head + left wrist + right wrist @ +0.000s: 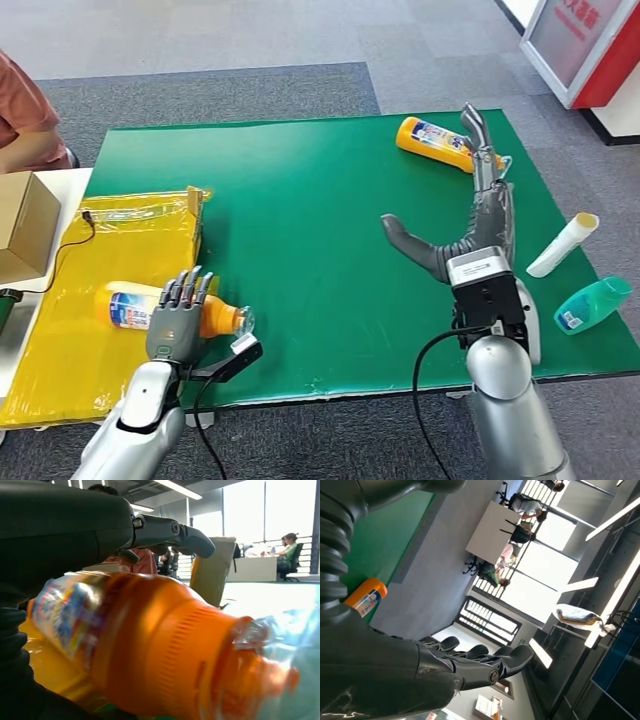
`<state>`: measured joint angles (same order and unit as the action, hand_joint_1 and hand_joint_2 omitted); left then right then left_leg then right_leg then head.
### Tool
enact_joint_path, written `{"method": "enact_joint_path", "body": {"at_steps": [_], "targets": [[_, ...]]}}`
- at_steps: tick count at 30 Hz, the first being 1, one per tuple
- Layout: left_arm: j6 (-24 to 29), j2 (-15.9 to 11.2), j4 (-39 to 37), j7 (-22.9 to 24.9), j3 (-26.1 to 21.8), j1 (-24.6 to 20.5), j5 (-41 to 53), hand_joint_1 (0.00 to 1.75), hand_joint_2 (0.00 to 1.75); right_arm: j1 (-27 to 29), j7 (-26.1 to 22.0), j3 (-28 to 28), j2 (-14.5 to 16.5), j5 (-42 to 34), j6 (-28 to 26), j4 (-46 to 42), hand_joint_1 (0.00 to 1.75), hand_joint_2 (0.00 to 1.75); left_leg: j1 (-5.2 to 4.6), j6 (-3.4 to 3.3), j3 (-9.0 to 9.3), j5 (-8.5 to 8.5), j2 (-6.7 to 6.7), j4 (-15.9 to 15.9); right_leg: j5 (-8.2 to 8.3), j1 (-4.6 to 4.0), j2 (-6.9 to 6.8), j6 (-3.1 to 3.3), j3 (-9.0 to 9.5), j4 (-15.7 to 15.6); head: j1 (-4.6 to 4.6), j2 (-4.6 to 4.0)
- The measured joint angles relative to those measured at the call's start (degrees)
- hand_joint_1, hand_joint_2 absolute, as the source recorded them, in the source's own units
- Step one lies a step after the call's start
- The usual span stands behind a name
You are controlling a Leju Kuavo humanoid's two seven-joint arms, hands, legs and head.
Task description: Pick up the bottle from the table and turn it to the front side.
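Observation:
An orange and yellow bottle lies on its side on the yellow sheet, its clear cap pointing onto the green mat. My left hand stands against the near side of it, fingers straight forward and apart, wrist camera out to the right. The left wrist view has the bottle right in front of the palm, with the fingers stretched above it. My right hand is raised and open far across the table. Its fingertips appear over a second yellow bottle, seen too as an orange bottle end.
A white tube and a teal bottle lie near the table's right edge. A cardboard box sits at the left, with a black cable on the sheet. A person's sleeve is at the far left.

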<state>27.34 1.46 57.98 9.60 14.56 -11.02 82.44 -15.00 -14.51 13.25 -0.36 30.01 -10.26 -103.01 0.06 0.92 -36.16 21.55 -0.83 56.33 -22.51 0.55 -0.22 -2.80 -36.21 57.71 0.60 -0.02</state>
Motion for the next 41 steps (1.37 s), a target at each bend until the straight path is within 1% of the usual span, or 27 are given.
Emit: {"method": "enact_joint_path", "body": {"at_steps": [5,8,13,15,16,18,20,21,22,23,24,26,27,29,31,33,36,41], "targets": [[7.2,0.8,2.5,0.1,-2.5,2.3,3.3,0.00,1.75,1.0,0.0,0.0,-0.4,-0.2,-0.5,0.0,0.00,1.75,0.00,-0.01,-0.02,0.02,0.02,0.0,-0.01,0.00,0.00,-0.01,-0.01,0.0,-0.01,0.00],[10.5,1.2,4.5,0.1,-3.9,3.7,5.0,0.00,1.75,1.4,0.0,0.0,-0.7,-0.3,-0.9,-0.2,0.00,1.75,0.00,-0.04,-0.02,0.04,0.02,0.0,-0.02,0.00,0.00,-0.02,-0.01,0.0,-0.01,0.00],[12.5,1.6,9.0,0.0,-5.2,5.8,5.5,0.00,1.75,1.7,-0.1,0.0,-1.2,-0.6,-1.4,-0.3,0.00,1.75,0.00,-0.05,-0.03,0.05,0.02,0.0,-0.02,0.00,0.00,-0.02,-0.01,0.0,-0.01,0.00],[12.6,1.9,11.9,-1.6,-5.6,7.0,5.3,0.00,1.75,1.9,-0.1,0.0,-1.3,-0.7,-1.8,-0.3,0.00,1.75,0.00,-0.05,-0.03,0.05,0.01,0.0,-0.02,0.00,0.00,-0.02,-0.01,0.0,-0.02,0.00],[12.6,2.1,13.9,-3.3,-5.9,7.7,4.8,0.00,1.75,2.1,-0.1,0.0,-1.4,-0.7,-2.0,-0.3,0.00,1.75,0.00,-0.05,-0.03,0.05,0.01,0.0,-0.02,0.00,0.00,-0.02,-0.01,0.0,-0.01,0.00],[12.6,3.1,18.5,-8.7,-6.8,9.3,2.1,0.00,1.75,2.4,-0.1,0.0,-1.6,-0.8,-2.4,-0.4,0.00,1.75,0.00,-0.06,-0.03,0.05,0.02,0.0,-0.03,0.01,-0.01,-0.02,-0.01,0.0,-0.01,0.00],[12.5,4.7,23.0,-16.7,-8.2,10.9,-4.6,0.00,1.75,3.0,-0.1,0.0,-1.8,-0.7,-2.9,-0.6,0.00,1.75,-0.01,-0.11,-0.04,0.09,0.02,0.0,-0.04,0.02,-0.01,-0.04,0.00,0.0,-0.01,0.00],[11.7,5.5,25.0,-21.3,-8.8,11.9,-10.6,0.00,1.75,3.5,-0.1,0.0,-1.9,-0.7,-3.3,-0.8,0.00,1.75,-0.01,-0.13,-0.03,0.11,0.02,0.0,-0.05,0.02,-0.01,-0.06,0.00,0.0,-0.01,0.00],[9.7,5.9,27.2,-25.6,-8.9,13.0,-18.9,0.00,1.75,4.2,-0.2,-0.1,-2.1,-0.6,-3.5,-1.2,0.00,1.75,-0.01,-0.14,-0.03,0.13,0.02,0.0,-0.07,0.02,0.00,-0.08,0.00,0.0,0.00,0.00],[6.1,6.0,29.6,-29.0,-8.7,14.3,-29.3,0.00,1.75,5.1,-0.4,-0.3,-2.3,-0.5,-3.7,-1.7,0.00,1.75,-0.01,-0.14,-0.03,0.15,0.02,0.0,-0.10,0.02,0.00,-0.10,0.00,0.0,-0.01,0.00],[1.2,5.8,32.3,-31.6,-8.2,15.6,-41.1,0.00,1.75,6.2,-0.7,-0.5,-2.5,-0.6,-3.7,-2.2,0.00,1.75,-0.01,-0.13,-0.03,0.17,0.02,0.0,-0.13,0.02,0.00,-0.11,-0.01,0.0,0.00,0.00],[-10.8,4.9,37.8,-35.3,-7.7,18.2,-63.4,0.00,1.75,8.2,-1.8,-1.3,-2.9,-1.6,-3.0,-3.1,0.00,1.75,0.00,-0.10,-0.04,0.20,0.02,0.0,-0.19,0.01,0.00,-0.09,0.00,0.0,-0.01,0.00],[-16.4,4.5,40.1,-36.8,-7.8,19.3,-71.7,0.00,1.75,9.0,-2.3,-1.6,-3.1,-2.5,-2.3,-3.5,0.00,1.75,0.00,-0.09,-0.04,0.22,0.02,0.0,-0.21,0.00,0.00,-0.08,0.00,0.0,0.00,0.00],[-26.8,4.0,43.9,-38.9,-8.6,21.4,-83.6,0.00,1.75,10.6,-3.4,-2.4,-3.3,-5.1,-0.4,-3.9,0.00,1.75,0.01,-0.06,-0.03,0.26,0.02,0.0,-0.25,-0.02,0.00,-0.05,0.01,0.0,0.00,0.00],[-34.1,4.1,46.5,-39.6,-10.5,23.2,-90.8,0.00,1.75,12.3,-4.5,-3.1,-3.4,-7.8,1.2,-4.1,0.00,1.75,0.02,-0.06,-0.02,0.29,0.02,0.0,-0.28,-0.02,0.00,-0.03,0.01,0.0,-0.01,0.00],[-37.5,4.3,48.2,-39.8,-12.7,24.6,-93.8,0.00,1.75,13.7,-5.1,-3.8,-3.4,-9.0,1.8,-4.2,0.00,1.75,0.02,-0.07,-0.02,0.30,0.02,0.0,-0.29,-0.02,-0.01,-0.03,0.01,0.0,-0.01,0.00],[-38.8,4.6,49.5,-39.9,-14.7,25.6,-94.3,0.00,1.75,14.7,-5.5,-4.3,-3.4,-9.4,1.9,-4.3,0.00,1.75,0.02,-0.07,-0.02,0.31,0.02,0.0,-0.28,-0.02,-0.01,-0.03,0.02,0.0,0.00,0.00],[-39.2,5.0,50.4,-39.9,-15.8,26.1,-94.1,0.00,1.75,15.2,-5.6,-4.8,-3.4,-9.5,2.0,-4.3,0.00,1.75,0.01,-0.09,-0.01,0.30,0.02,0.0,-0.25,0.00,-0.01,-0.06,0.04,0.0,-0.01,0.00]]}}
